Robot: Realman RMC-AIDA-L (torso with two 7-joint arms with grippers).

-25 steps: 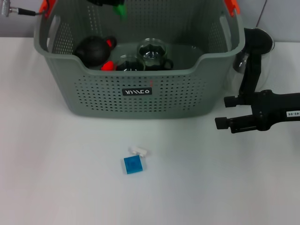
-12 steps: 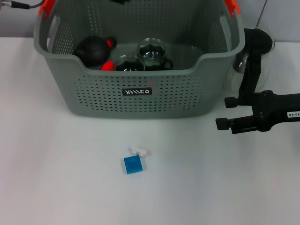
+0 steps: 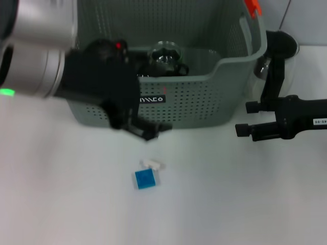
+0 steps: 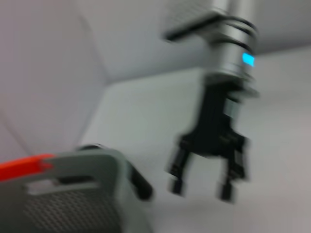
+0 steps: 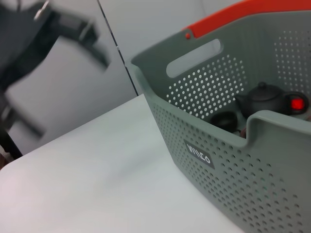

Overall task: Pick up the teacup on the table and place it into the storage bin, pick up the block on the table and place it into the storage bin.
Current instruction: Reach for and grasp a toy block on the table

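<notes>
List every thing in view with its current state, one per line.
Storage bin: upright on the table, holding items.
Black teapot: upright inside the bin.
Glass cup: inside the bin.
Blue block: lying on the table, outside the bin.
Left hand: above the table, in front of the bin.
Right hand: open, empty, beside the bin.

Storage bin front: small black label, white letters roughly "WILCO"; right arm's white tag illegible.

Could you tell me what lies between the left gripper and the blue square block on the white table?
In the head view, a small white piece lies between the left gripper and the blue block.
</notes>
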